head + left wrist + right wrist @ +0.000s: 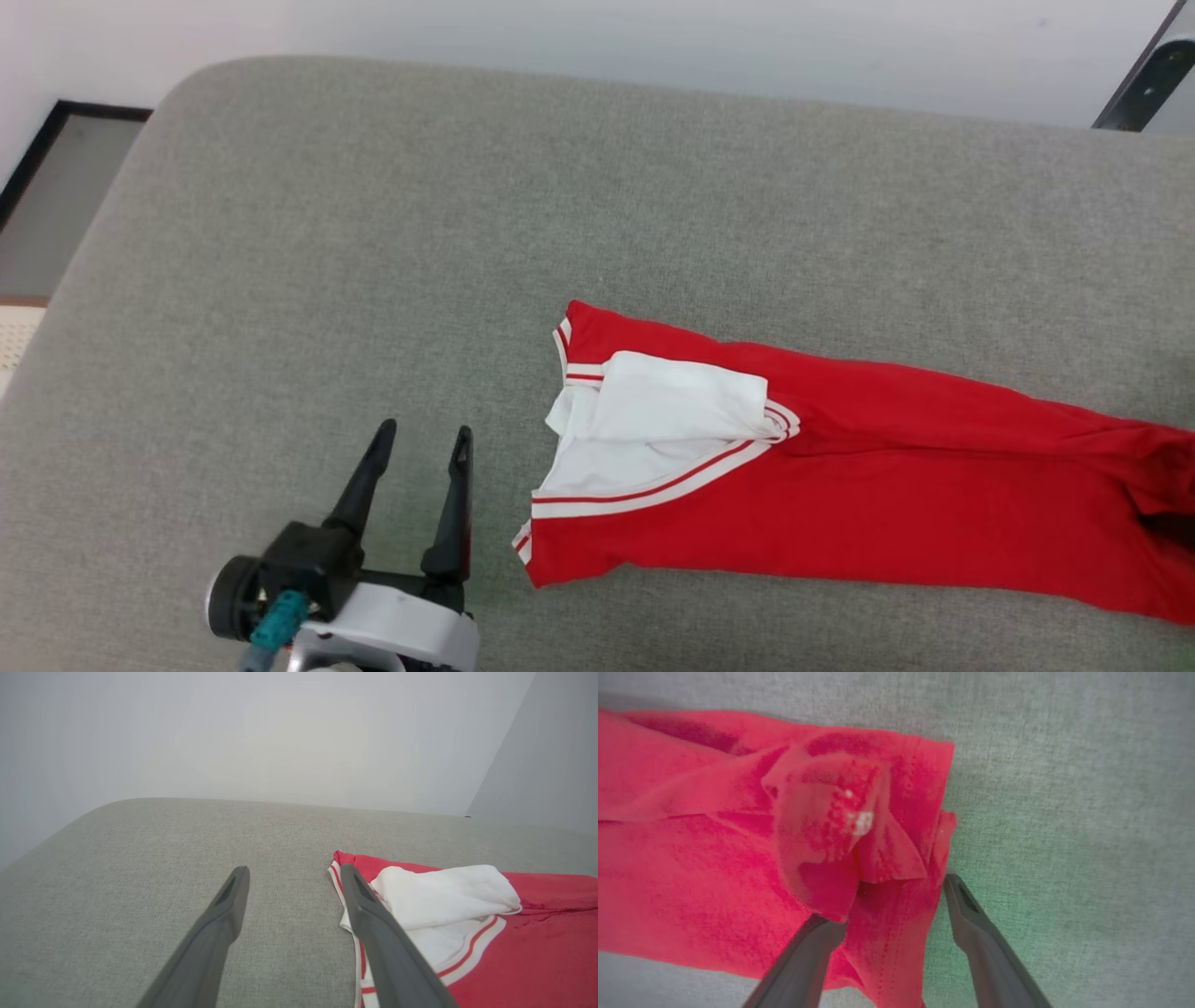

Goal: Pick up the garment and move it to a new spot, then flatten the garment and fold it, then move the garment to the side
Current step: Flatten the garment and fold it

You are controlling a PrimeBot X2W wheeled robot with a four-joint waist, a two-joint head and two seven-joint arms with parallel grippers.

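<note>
Head view: the shirt (840,485) is laid on a grey cushion (373,233), right of the left claw (425,429), doubled lengthwise into a band with a white sleeve on top. The claw is spread wide and empty.

Left wrist view: only cushion is seen between the fingers, and the shirt's trimmed edge (537,952) lies just beside one.

Right wrist view: the right claw (889,900) is spread wide over the rumpled far end, with nothing pinched.

Moving and flattening are judged done. A crosswise fold and the shift aside remain.
</note>
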